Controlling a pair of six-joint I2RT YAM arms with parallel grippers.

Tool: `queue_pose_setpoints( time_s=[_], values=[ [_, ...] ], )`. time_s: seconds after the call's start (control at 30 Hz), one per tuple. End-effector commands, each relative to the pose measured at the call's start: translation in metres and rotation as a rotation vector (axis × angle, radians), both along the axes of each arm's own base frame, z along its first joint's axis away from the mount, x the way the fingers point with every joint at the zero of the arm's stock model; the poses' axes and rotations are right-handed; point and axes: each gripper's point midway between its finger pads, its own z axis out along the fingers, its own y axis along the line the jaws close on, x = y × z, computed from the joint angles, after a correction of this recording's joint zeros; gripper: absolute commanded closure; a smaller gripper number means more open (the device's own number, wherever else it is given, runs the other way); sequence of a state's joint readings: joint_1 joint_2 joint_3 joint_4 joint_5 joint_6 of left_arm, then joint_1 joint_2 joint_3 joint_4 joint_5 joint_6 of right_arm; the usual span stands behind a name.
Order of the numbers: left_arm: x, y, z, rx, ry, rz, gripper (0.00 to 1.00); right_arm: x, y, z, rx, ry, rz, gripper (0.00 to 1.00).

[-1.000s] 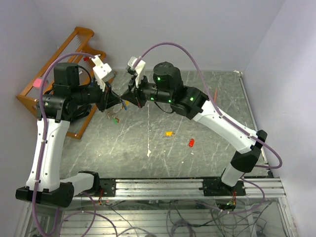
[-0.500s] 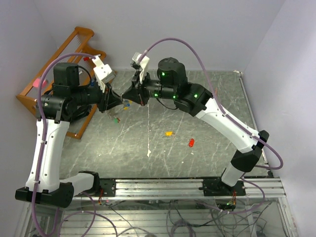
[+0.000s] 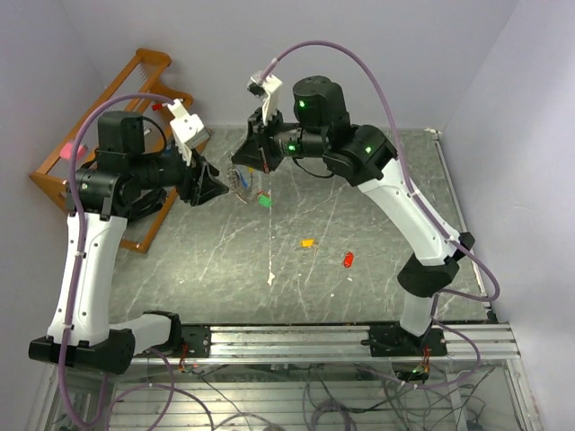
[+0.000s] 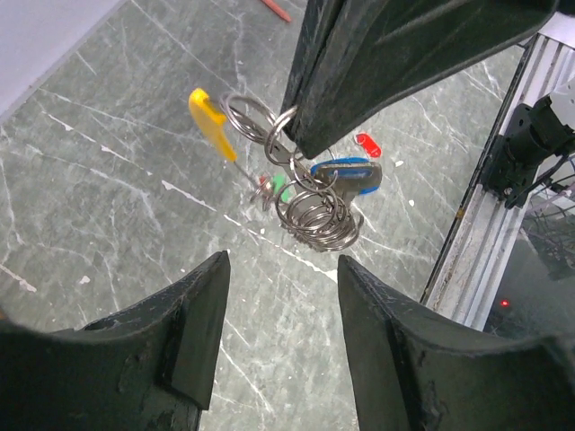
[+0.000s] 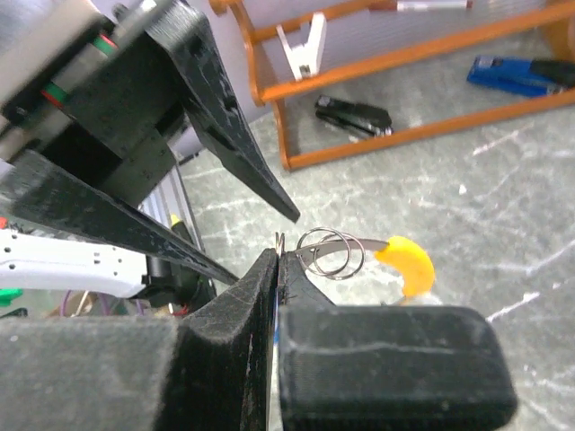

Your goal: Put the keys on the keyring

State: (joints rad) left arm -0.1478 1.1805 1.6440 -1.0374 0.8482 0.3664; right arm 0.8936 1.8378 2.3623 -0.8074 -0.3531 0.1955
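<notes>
My right gripper is shut on the keyring and holds it above the table. The keyring is a bunch of silvery wire loops with a yellow banana-shaped piece; a blue key and a green key hang from it. The right wrist view shows the ring and the yellow piece at the right gripper's pinched tips. My left gripper is open and empty, just left of the ring, not touching it. An orange-yellow key and a red key lie loose on the table.
A wooden rack stands at the back left, with a black stapler and a blue stapler by it. A thin orange-red pencil lies further off. A small white scrap lies near the front. The metal rail runs along the near edge.
Both grippers met at the keyring before. Now the left gripper has let go and stayed in place, and the right gripper has risen and shifted right with the keyring.
</notes>
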Motion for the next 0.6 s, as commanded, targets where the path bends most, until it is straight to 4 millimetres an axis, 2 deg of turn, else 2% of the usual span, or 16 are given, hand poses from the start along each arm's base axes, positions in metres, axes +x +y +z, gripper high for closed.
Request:
queue_pose_setpoints(
  time_s=[0.0,0.17,0.33,0.47,0.57],
  values=[
    [0.007,-0.003,0.010,-0.011,-0.024,-0.007,0.38,-0.003,-0.017,-0.045,-0.141,0.197,-0.034,1.00],
    [0.010,-0.006,0.006,-0.010,-0.004,-0.014,0.38,-0.003,-0.039,-0.078,-0.212,0.336,-0.088,1.00],
    [0.013,-0.013,-0.016,0.013,0.053,-0.016,0.38,-0.001,-0.055,-0.109,-0.307,0.448,-0.149,1.00],
    [0.015,-0.029,-0.032,0.050,0.094,-0.025,0.38,0.005,-0.070,-0.132,-0.383,0.534,-0.231,1.00],
    [0.018,-0.046,-0.042,0.069,0.105,-0.036,0.34,0.013,-0.081,-0.146,-0.439,0.557,-0.316,1.00]
  ],
)
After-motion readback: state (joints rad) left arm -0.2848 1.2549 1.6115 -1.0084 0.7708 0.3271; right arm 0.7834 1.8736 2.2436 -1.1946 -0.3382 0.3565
